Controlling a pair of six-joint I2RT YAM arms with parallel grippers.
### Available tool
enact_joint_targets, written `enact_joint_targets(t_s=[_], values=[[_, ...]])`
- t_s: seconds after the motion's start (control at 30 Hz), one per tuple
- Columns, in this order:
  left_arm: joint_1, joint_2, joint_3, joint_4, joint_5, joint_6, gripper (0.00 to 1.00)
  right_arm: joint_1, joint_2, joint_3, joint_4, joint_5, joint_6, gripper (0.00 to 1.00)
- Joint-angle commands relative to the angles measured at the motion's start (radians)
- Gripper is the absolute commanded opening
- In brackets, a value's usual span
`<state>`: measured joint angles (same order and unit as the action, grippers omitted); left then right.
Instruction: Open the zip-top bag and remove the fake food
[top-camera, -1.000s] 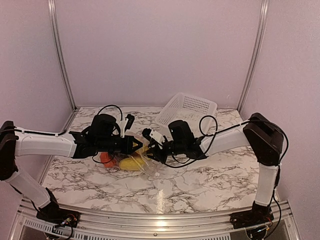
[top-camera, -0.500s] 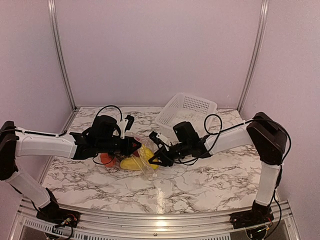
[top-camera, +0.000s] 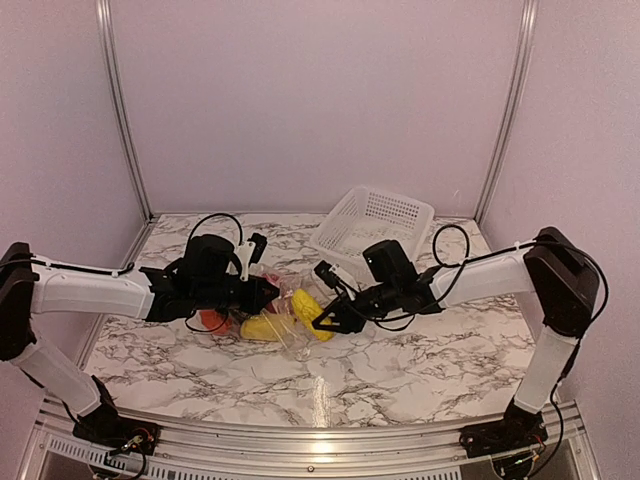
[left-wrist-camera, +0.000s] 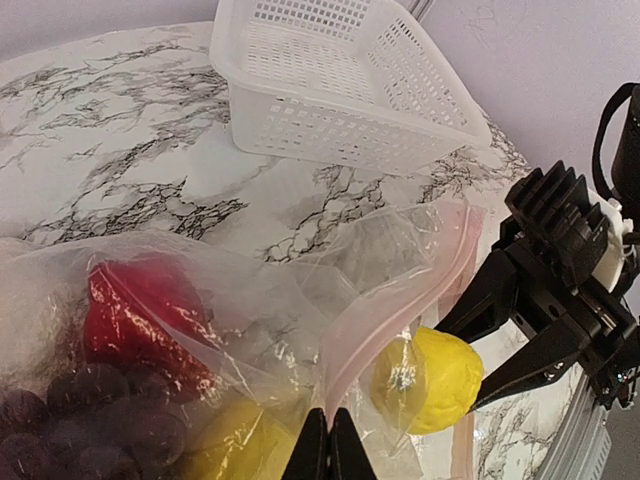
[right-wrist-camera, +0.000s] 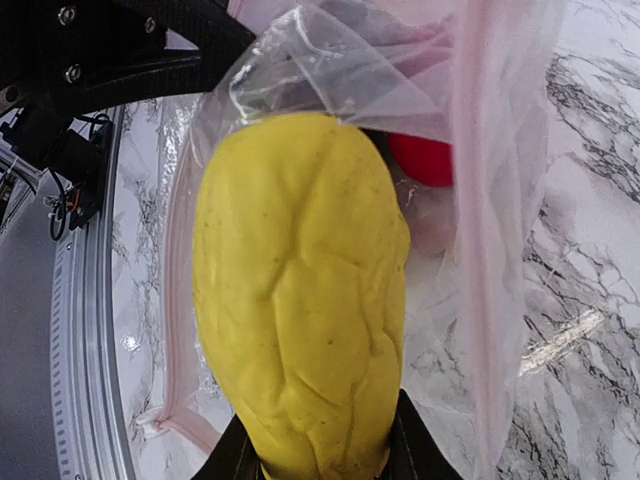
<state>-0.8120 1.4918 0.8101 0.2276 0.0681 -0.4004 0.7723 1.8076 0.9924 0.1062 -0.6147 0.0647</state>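
Bag (left-wrist-camera: 250, 300) edge is pinched tight in your left gripper (left-wrist-camera: 328, 445); your right gripper (left-wrist-camera: 459, 365) clamps the yellow fruit (left-wrist-camera: 415, 378) between its fingers at the opening.

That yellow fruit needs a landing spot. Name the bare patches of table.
Bare: the wide near strip of table between the zip-top bag and the arm bases, and the right front corner. Crowded: the middle, where left pincer and right pincer, gripping the yellow fruit, meet at the bag, and back right, with the basket.
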Motion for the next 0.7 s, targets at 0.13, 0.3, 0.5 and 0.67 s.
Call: enact_joint_targets(t_s=[0.13,0.3,0.5,0.67], values=[[-0.009,0.021,-0.010,-0.005,-0.012,0.015,0.00,-0.081,-0.171,-0.036,0.048,0.053,0.055,0.12],[-0.012,0.028,-0.002,0.006,-0.005,0.010,0.00,-0.161,-0.207,0.005,0.080,0.053,0.076,0.13],[-0.010,0.018,0.010,0.006,-0.002,-0.010,0.00,-0.254,-0.124,0.174,-0.012,0.167,0.021,0.13],[-0.010,0.017,0.025,0.021,0.032,-0.029,0.00,-0.273,0.019,0.356,-0.160,0.339,-0.074,0.14]])
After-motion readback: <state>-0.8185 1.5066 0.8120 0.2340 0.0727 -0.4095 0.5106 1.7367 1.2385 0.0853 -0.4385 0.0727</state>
